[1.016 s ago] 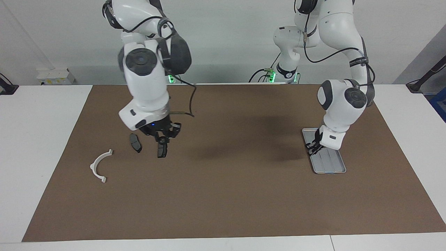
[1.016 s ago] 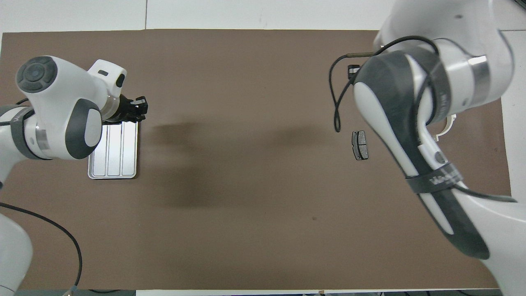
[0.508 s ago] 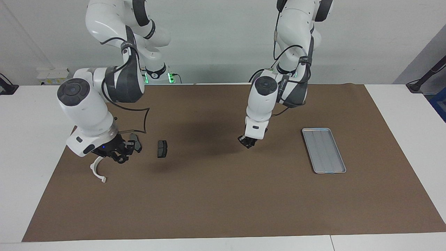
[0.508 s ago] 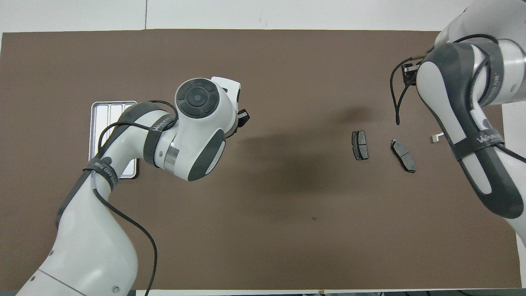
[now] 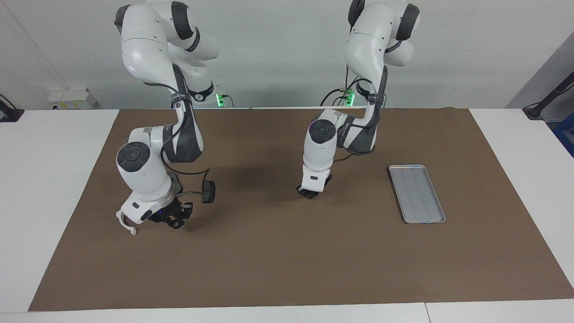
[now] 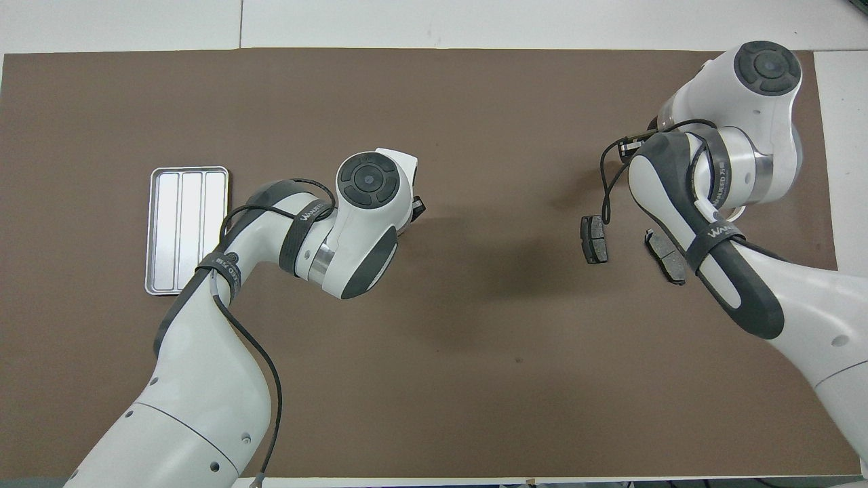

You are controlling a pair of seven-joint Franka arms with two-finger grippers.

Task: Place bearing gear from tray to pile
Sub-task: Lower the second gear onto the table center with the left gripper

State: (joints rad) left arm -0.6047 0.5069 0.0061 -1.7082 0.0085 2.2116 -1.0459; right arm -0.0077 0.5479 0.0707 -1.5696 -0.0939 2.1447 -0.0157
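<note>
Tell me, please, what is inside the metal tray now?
Nothing shows inside the tray: only its bare ridged floor, in both views. No gear lies there. Nothing covers it; the left gripper is over the mat, toward the middle.

Bright even overhead light, soft blurred arm shadows on the brown mat [image 5: 287, 251], sharp focus throughout.

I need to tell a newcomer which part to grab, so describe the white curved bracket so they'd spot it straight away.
Start at the brown mat and go to the right arm's end, where small parts lie. Beside two flat dark brake pads, partly hidden under the right arm, lies the white bracket. It is the only white, half-ring piece.
</note>
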